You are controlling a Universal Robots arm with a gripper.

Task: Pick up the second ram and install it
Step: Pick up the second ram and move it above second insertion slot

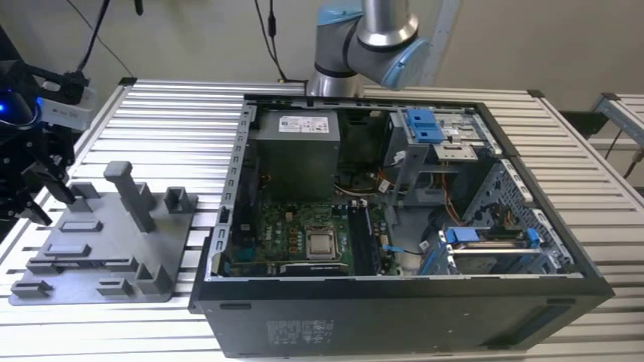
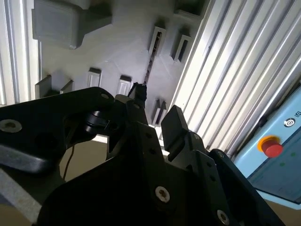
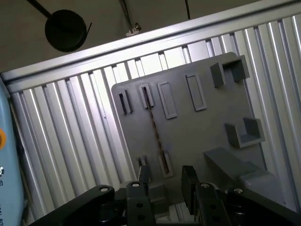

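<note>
"Second ram (image 3: 155, 132); where does it sit?"
"On edge in the slots of the grey tray (image 3: 207, 136) on the bench (image 3: 70, 141); in the first wrist view it is a thin dark strip."
"And the tool (image 3: 165, 181)?"
"Part open, holding nothing; the jaws stand either side of the stick's near end; its long axis runs straight away from the tool across the tray, so I judge its flat faces are turned towards the fingers (image 3: 189, 183)."

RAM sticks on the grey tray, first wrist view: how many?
1. The second ram stands on edge in the slots of the grey tray, running under the open gripper. The gripper covers part of the tray, so another could be hidden.
</note>
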